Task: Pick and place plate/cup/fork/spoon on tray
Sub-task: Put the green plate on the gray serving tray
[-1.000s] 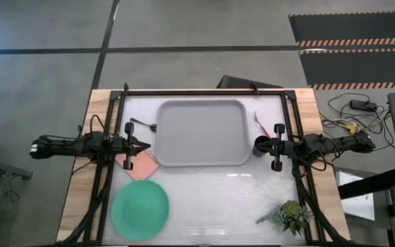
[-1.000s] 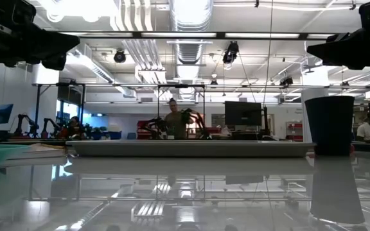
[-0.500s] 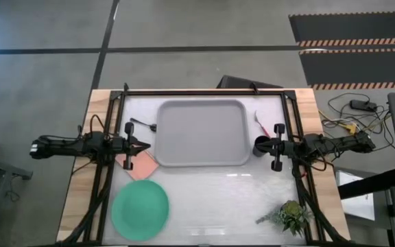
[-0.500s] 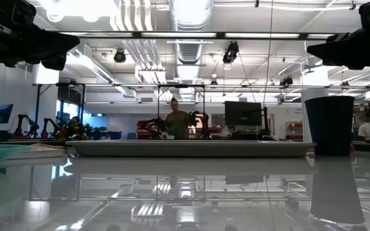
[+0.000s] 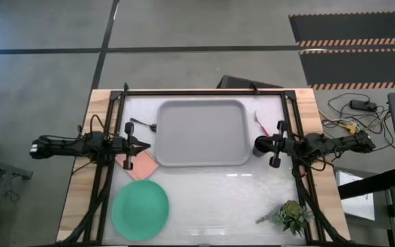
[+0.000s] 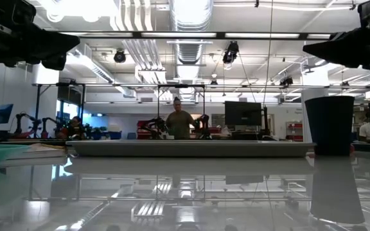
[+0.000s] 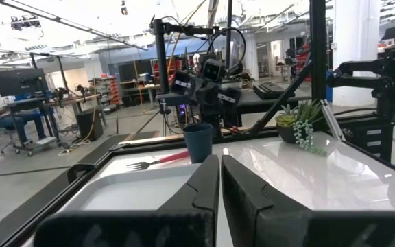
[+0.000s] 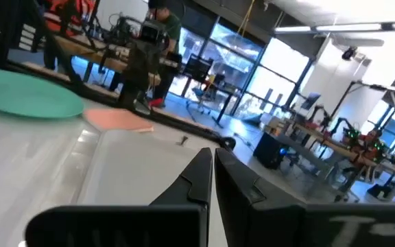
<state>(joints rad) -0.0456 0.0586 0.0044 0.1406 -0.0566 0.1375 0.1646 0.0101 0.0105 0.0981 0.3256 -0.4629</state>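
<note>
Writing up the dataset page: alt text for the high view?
Overhead: an empty grey tray sits mid-table between two arms, left gripper and right gripper beside it. Green plate, black cup, fork and spoon lie off the tray.

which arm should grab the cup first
Right. The right gripper hovers directly above the cup, just off the tray's right edge. The left gripper sits across the tray, nearer the spoon.
</note>
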